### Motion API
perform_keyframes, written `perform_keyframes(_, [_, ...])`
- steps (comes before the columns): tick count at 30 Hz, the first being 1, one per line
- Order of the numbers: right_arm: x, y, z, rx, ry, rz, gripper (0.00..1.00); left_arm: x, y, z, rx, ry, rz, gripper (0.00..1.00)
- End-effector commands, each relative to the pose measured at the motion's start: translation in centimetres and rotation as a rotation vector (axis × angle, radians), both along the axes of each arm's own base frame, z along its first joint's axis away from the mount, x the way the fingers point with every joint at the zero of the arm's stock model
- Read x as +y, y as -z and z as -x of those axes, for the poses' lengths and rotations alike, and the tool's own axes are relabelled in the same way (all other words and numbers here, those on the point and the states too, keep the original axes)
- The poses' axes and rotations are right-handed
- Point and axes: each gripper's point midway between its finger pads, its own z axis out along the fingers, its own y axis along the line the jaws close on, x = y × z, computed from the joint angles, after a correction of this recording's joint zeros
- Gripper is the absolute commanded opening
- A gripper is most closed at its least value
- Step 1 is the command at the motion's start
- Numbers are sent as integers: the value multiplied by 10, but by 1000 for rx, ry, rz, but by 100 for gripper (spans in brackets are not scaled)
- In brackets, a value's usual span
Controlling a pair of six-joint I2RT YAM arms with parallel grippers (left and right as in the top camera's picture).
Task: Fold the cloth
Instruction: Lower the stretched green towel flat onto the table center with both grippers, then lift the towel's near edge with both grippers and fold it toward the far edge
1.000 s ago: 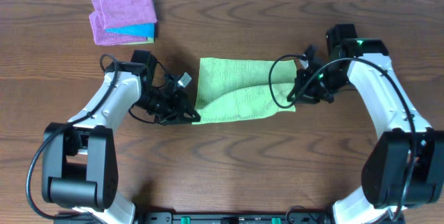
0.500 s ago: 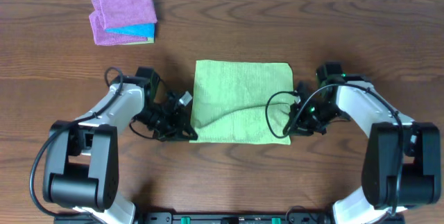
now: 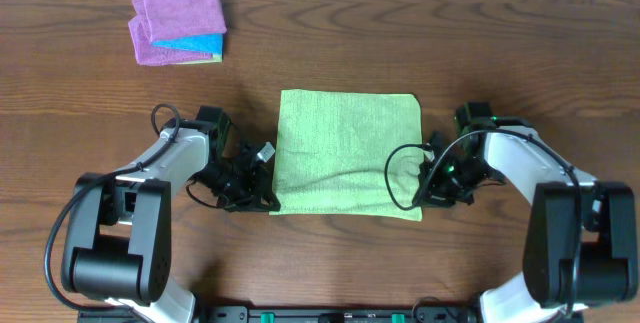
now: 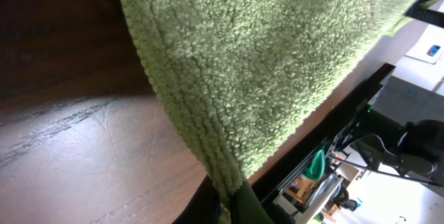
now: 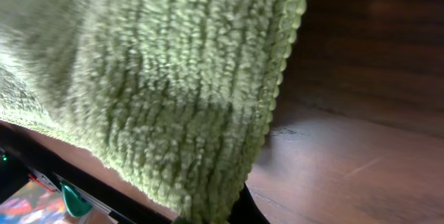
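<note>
The wooden table (image 3: 330,33) carries the lime-green cloth (image 3: 345,148) at its middle, spread nearly flat with a ripple along its near edge. The left fingers (image 3: 262,199) are pinched shut on its near left corner, the right fingers (image 3: 430,189) on its near right corner. This looks like the start of the first fold: next, both corners probably need lifting together and carrying level to the far edge. Far left lies a purple cloth (image 3: 178,18) over a bright blue cloth (image 3: 195,43). Terry pile fills both wrist views, hiding most of the fingertips; how many layers they grip cannot be told
</note>
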Motion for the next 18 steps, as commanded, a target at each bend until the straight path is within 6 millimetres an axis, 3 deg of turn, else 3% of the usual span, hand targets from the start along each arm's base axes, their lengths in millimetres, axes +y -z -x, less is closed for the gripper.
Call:
perform_keyframes(1, [-7, -10, -8, -70, 12, 31, 2, 3, 4, 3, -15, 25, -23, 6])
perform_keyframes(9, [-10, -21, -10, -99, 44, 52, 1, 0, 2, -1, -29, 20, -2, 6])
perform_keyframes(18, [-8, -28, -17, -133, 81, 44, 2, -18, -19, -6, 1, -48, 138, 6])
